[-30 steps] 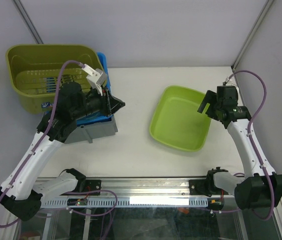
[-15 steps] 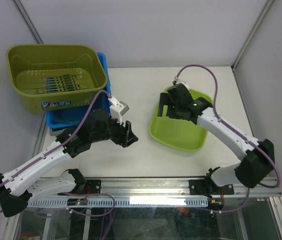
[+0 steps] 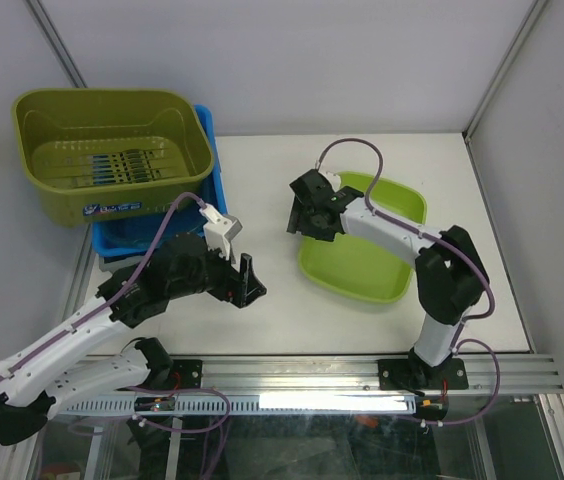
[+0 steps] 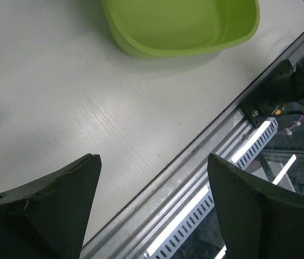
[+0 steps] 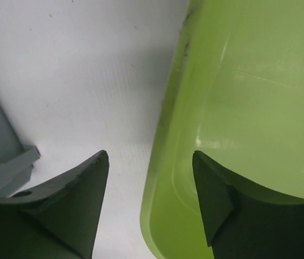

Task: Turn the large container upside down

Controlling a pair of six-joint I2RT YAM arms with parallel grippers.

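— Top external: large container (image 3: 362, 255) sits on the table (image 3: 262, 165), right of centre; a lime-green basin, glossy, rounded corners, mouth up, nothing inside.
— Right wrist agrees; right gripper (image 5: 151, 156) straddles its left rim, one finger over white table, the other over the green interior; jaws apart, clamped on nothing.
— Left gripper (image 4: 153, 159)?
— Jaws wide, empty; over the table near the container, clear of it; olive basket (image 3: 112, 140) sits at the far left corner.
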